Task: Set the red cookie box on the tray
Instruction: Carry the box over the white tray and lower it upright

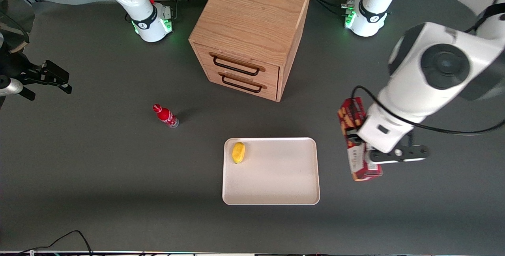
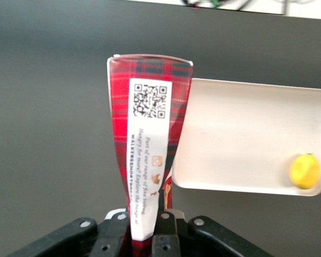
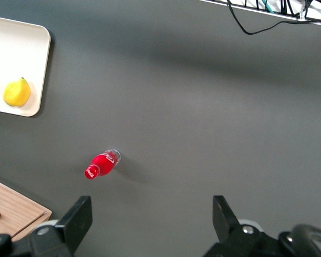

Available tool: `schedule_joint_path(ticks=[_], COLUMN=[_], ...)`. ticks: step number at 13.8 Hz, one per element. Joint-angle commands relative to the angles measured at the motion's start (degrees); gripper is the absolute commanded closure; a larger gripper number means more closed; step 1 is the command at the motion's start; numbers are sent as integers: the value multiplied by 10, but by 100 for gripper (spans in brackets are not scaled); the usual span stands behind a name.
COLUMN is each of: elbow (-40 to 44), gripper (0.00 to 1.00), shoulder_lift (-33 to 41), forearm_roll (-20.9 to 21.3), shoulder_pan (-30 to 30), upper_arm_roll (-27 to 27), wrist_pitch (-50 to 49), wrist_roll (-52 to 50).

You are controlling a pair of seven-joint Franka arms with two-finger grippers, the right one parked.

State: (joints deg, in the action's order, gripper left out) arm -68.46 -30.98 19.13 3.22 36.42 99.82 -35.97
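Going across the front view from the parked arm's end of the table, I pass the small red bottle point(image 1: 165, 115) lying on the dark table point(image 1: 98, 169), well apart from everything I care about. Next comes the wooden drawer cabinet point(image 1: 252, 31), and nearer the front camera than it, the tray point(image 1: 276, 185), flat and cream-white, with a yellow lemon point(image 1: 238, 152) resting in the corner toward the parked arm. The rest of the tray's floor is bare.

At my own end is what matters. The red cookie box point(image 1: 357, 141) sits in my gripper point(image 1: 360, 139), beside the tray's short edge toward the working arm and not yet over it. Its long axis runs from the cabinet side toward the front camera, roughly parallel to that short edge. In my wrist view the red cookie box point(image 2: 147, 139) stretches away from my gripper point(image 2: 146, 227), its end overlapping the tray point(image 2: 246, 134) rim, with the lemon point(image 2: 305, 171) at the corner farthest from the box.

My fingers point(image 2: 164, 230) are narrowed, clamped on the box's thin sides near the middle of its length. I judge the coming move is a sideways carry toward the parked arm until the box hangs over bare tray, short of the lemon.
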Motion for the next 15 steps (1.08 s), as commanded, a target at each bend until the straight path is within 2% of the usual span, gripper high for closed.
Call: schedule_joint_path(ticks=[1, 3, 5, 7, 11, 15], elbow=[24, 24, 24, 25, 22, 23], gripper=[100, 100, 100, 100, 100, 100], shoulder_lift=[-75, -126, -167, -195, -227, -241], forearm_roll=[20, 42, 42, 42, 78, 91], shoulder_pan=[-40, -79, -131, -160, -161, -163], upper_arm_roll=[-18, -49, -112, -147, -148, -148], wrist_pitch=[77, 138, 211, 237, 249, 249], wrist_roll=[-27, -42, -64, -63, -59, -56])
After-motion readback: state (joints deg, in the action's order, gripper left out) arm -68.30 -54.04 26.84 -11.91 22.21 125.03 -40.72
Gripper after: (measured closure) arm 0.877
